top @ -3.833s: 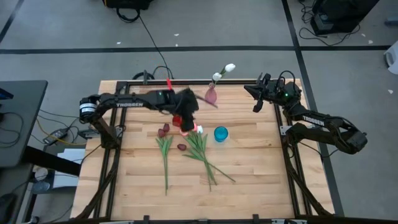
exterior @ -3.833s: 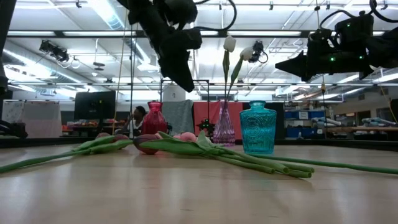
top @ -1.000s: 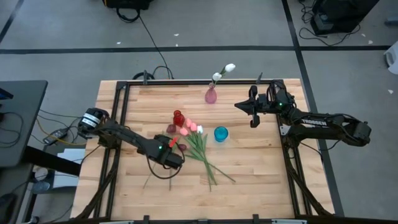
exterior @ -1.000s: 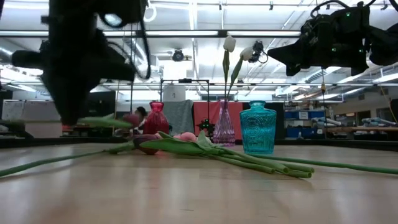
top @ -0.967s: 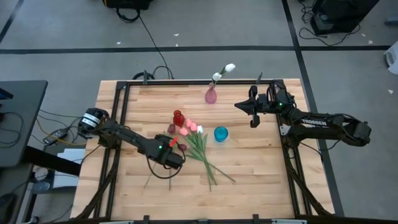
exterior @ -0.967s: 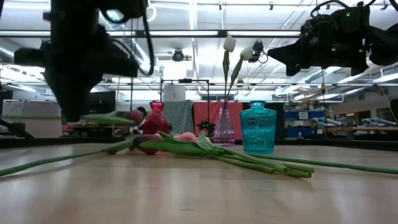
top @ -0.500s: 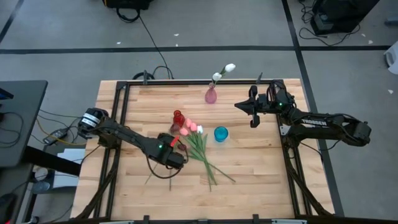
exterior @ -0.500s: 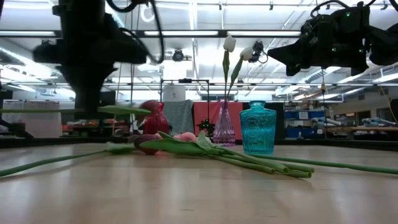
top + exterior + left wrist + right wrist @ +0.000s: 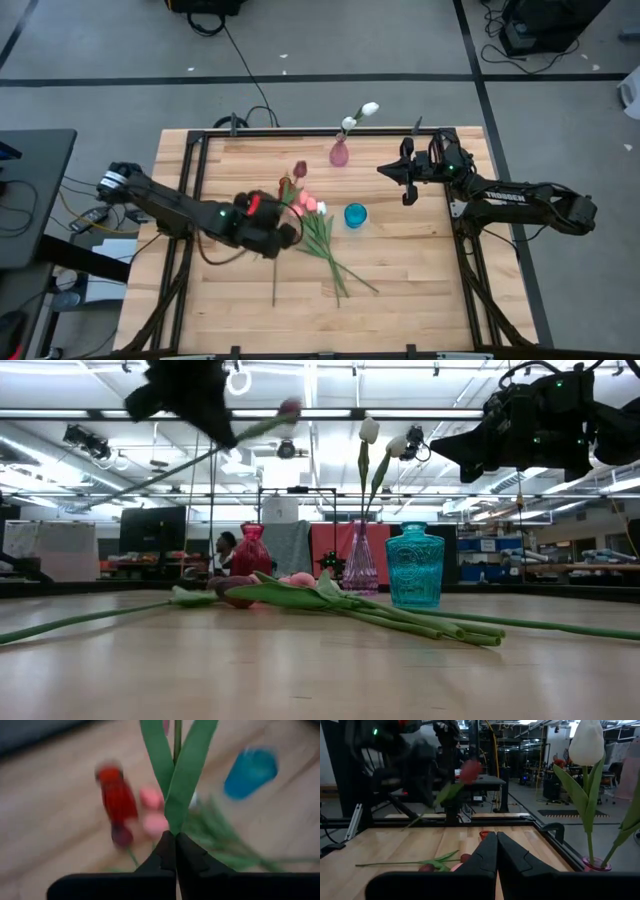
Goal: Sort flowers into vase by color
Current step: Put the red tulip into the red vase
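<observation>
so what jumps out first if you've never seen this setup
The left gripper, shut on a maroon tulip and holding it in the air above the table. Next, the loose flowers lying mid-table between a red vase and a blue vase. At the back edge, a pink vase holds two white tulips.

Three vases are crowding the table's (image 9: 420, 290) middle and far edge: the red vase (image 9: 286, 189), blue vase (image 9: 355, 215) and pink vase (image 9: 339, 153). Loose flowers (image 9: 325, 245) are sprawling toward the near edge. Both near corners and the right side are lying open.
</observation>
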{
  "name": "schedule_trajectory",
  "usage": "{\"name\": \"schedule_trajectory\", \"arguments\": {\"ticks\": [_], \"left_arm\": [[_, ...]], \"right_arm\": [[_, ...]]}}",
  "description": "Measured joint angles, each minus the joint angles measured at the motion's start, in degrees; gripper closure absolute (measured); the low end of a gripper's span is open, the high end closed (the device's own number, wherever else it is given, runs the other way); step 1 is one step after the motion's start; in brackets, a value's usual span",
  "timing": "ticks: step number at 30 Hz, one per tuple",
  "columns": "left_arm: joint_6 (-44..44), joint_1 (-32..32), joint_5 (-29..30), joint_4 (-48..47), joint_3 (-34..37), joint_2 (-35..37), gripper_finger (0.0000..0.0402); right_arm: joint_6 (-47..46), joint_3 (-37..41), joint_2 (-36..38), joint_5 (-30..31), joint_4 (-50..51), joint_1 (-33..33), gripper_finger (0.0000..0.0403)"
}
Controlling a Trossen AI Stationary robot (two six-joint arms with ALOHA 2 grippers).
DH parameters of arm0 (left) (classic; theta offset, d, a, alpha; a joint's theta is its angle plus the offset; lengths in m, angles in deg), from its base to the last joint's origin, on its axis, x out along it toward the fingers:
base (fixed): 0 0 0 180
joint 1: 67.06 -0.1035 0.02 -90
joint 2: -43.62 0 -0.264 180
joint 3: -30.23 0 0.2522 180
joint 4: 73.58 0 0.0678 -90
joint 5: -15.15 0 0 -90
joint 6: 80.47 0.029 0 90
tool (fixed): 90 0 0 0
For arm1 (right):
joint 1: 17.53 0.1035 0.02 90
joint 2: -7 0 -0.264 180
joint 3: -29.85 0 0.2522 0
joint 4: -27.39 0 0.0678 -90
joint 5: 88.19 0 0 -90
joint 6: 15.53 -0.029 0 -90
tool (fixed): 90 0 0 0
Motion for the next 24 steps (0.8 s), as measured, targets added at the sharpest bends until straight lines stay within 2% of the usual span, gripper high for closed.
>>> {"name": "schedule_trajectory", "arguments": {"ticks": [6,11,14,18,21,24], "left_arm": [[15.23,-3.85,8.78,8.66,0.04,3.07,0.0401],[31.54,-10.27,9.68,18.62,0.04,3.15,0.0401],[42.65,-15.33,6.90,27.31,0.04,3.15,0.0401],[56.22,-21.76,-0.39,40.42,0.04,3.15,0.0401],[61.45,-25.12,-3.58,45.55,0.04,3.15,0.0401],[63.79,-26.72,-4.04,48.83,1.16,3.15,0.0401]], "right_arm": [[-0.01,0.00,0.00,0.01,-0.32,0.01,0.0389],[0.12,0.00,0.00,0.01,-0.33,0.02,0.0389],[0.15,0.00,0.00,0.01,-0.33,0.02,0.0389],[0.17,0.00,0.00,0.01,-0.30,0.01,0.0389],[0.26,0.00,0.00,0.01,-0.24,0.02,0.0389],[0.39,0.00,0.00,0.01,0.06,0.02,0.0389]]}}
